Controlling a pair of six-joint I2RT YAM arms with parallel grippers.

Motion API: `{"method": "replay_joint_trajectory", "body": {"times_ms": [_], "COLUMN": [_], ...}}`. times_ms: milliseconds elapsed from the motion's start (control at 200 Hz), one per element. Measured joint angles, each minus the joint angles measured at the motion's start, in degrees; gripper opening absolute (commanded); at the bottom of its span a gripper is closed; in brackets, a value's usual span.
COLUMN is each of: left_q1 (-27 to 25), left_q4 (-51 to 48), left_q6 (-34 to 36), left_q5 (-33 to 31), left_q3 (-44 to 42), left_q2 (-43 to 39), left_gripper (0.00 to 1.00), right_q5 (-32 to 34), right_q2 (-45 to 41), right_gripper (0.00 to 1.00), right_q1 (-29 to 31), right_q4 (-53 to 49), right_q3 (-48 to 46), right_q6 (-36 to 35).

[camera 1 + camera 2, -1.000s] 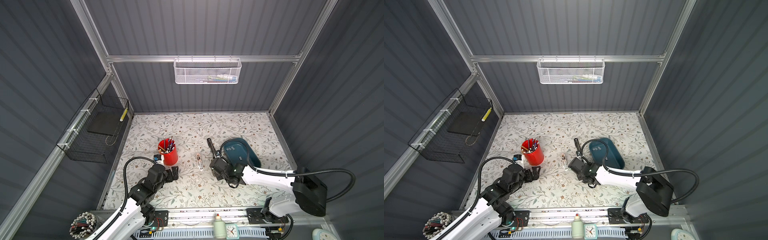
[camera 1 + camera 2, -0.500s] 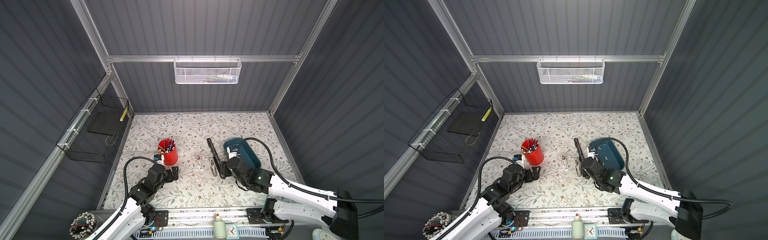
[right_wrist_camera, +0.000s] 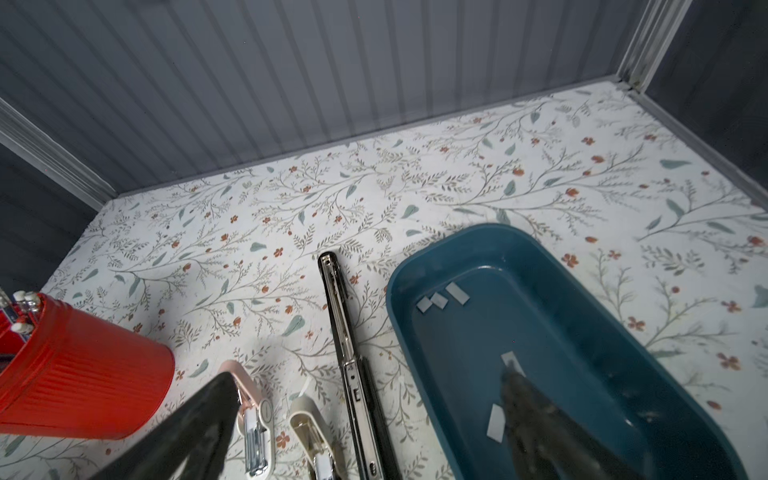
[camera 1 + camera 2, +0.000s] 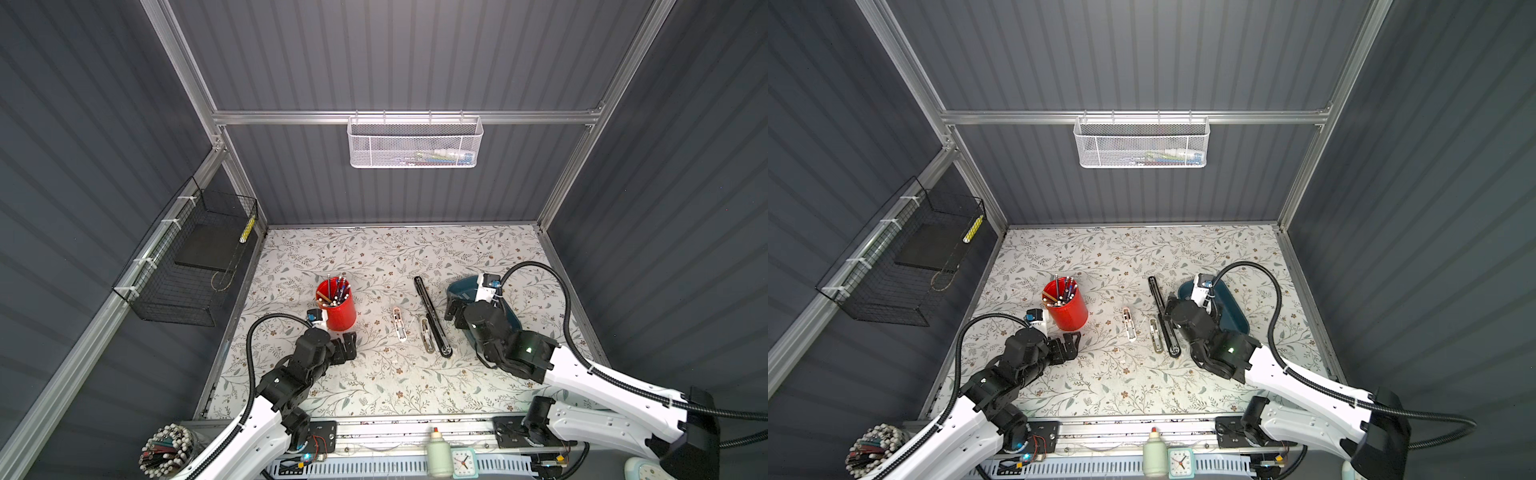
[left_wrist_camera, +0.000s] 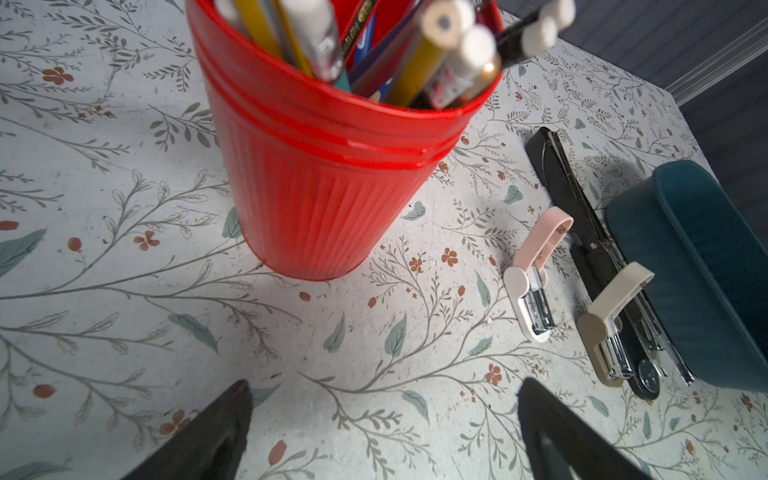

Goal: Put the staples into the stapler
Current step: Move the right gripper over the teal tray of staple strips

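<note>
Right jaws spread, one over the blue tray (image 3: pixel 561 332) holding staples (image 3: pixel 457 293); left jaws spread beside the red cup (image 5: pixel 324 187); stapler (image 3: pixel 340 316) open mid-frame.

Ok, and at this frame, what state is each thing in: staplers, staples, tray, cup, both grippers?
black stapler: lying opened out flat
staples: loose strips in the blue tray, none picked up
blue tray: upright, beside the black stapler
pink stapler: lying open
beige stapler: lying open, beside the black stapler
red cup: upright, full of pens and pencils
left gripper: open, empty
right gripper: open, empty
</note>
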Motion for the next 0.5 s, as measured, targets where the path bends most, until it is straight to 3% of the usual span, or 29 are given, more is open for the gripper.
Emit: {"method": "replay_joint_trajectory", "body": {"times_ms": [155, 330, 500], "left_q1": [0.00, 0.00, 0.00], "left_q4": [-2.51, 2.27, 11.91], "left_q6": [-0.07, -0.17, 1.42], "left_q5": [-2.95, -2.51, 0.92], "left_q3": [1.68, 0.28, -3.89], "left_q2": [-2.29, -7.63, -5.92], "left_gripper": [1.00, 1.00, 1.00], "right_q5": [-8.15, -13.64, -19.04], "right_q2": [-7.34, -7.34, -1.79], "right_gripper": [0.98, 0.68, 0.45], "right_q1": [-10.40, -15.72, -19.56], "right_q4": [1.70, -3.10, -5.73], "right_q3": [-7.76, -9.11, -8.24], "right_q6": [0.02, 1.97, 3.21]}}
